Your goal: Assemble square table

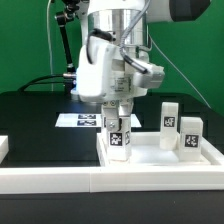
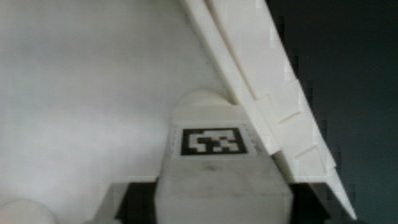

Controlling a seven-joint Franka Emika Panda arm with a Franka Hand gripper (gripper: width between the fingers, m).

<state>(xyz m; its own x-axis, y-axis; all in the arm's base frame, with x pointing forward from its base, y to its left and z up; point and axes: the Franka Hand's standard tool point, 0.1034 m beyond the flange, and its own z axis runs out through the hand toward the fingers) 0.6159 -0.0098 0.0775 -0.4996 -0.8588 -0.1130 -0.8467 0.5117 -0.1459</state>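
One leg block is clamped upright in the gripper over the tabletop (near its rim), apparently for seating; two others stand to the right.

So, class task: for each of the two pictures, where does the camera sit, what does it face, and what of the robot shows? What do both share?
Exterior view: off the arm, level with the table, facing the tabletop with legs standing on it; the arm and end effector show, holding a leg.
Wrist view: on the wrist, looking down along the held leg at the tabletop and its rim; dark finger edges show.
Shared: the held tagged leg and the tabletop.
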